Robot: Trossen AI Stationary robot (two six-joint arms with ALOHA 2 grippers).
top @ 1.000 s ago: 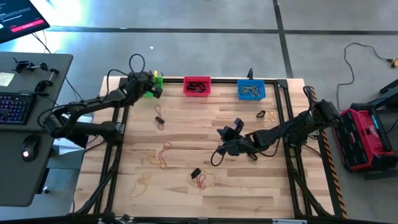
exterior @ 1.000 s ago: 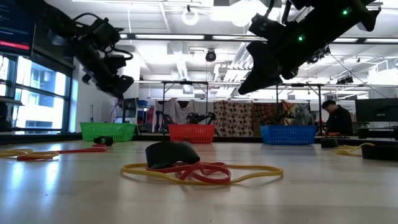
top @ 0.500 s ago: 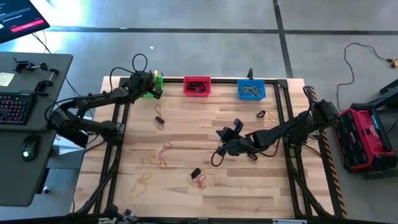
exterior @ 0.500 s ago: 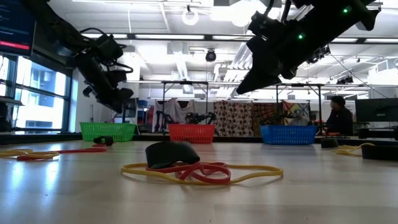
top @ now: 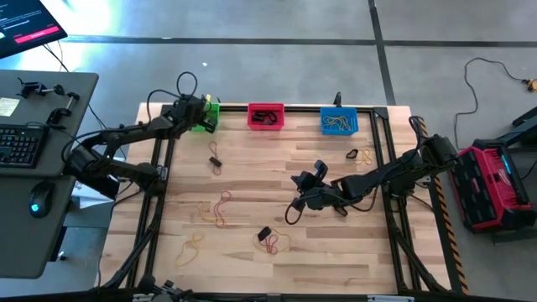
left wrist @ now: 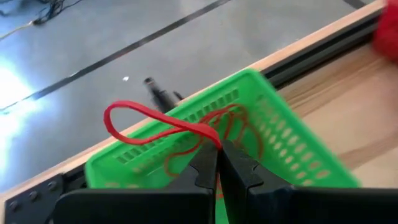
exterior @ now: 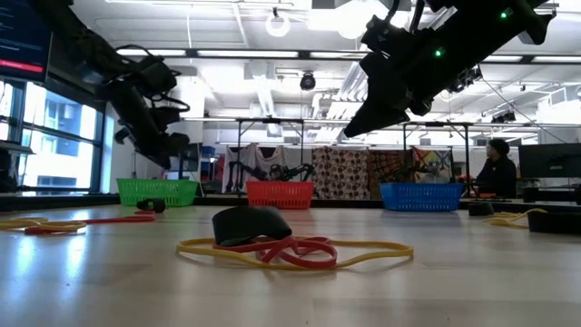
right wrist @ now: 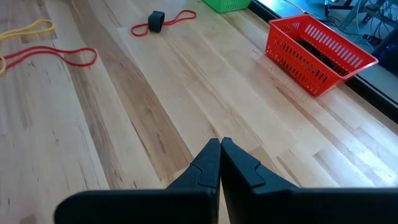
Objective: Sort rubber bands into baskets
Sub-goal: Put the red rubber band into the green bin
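1. A pale wooden table (top: pixel 252 168) with a black frame is seen from above, standing on a grey floor.
2. Three baskets are lined up along the far edge of the table: a green basket (left wrist: pixel 273 134), a red basket (top: pixel 266 116) and a blue basket (top: pixel 339 122).
3. The left gripper (left wrist: pixel 217 160) is held over the green basket. Its fingers are closed on a red rubber band (left wrist: pixel 149 127), which loops up above them.
4. More red bands are seen lying inside the green basket.
5. The right gripper (right wrist: pixel 220 155) is held above the middle of the table, in front of the red basket. Its fingers are closed and nothing is held in them.
6. Loose rubber bands (top: pixel 220 208) in red and yellow are spread over the near half of the table.
7. A small black block is tangled with red and yellow bands (exterior: pixel 290 247) near the front edge.
8. Beyond the table, a big room with ceiling lights and patterned cloth (exterior: pixel 349 173) is seen, and a person (exterior: pixel 497 168) is seated behind the blue basket.
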